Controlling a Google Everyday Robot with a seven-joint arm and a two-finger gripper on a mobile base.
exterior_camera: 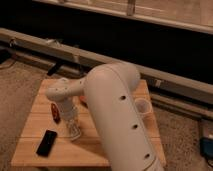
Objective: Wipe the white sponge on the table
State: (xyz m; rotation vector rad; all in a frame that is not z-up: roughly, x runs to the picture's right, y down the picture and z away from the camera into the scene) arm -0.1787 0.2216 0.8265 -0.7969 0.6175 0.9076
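The table [120,150] is a low one with a light wooden plank top. My big white arm reaches across it from the lower right. My gripper [74,129] points down at the left middle of the top, right at the surface. I see no white sponge as a separate thing. It may be hidden under or inside the gripper, whose pale tip I cannot tell apart from anything it holds.
A black phone [46,142] lies left of the gripper near the front edge. A red object [55,112] stands just behind and left of the gripper. A round white cup [142,106] sits at the table's right side. A dark wall and ledge run behind.
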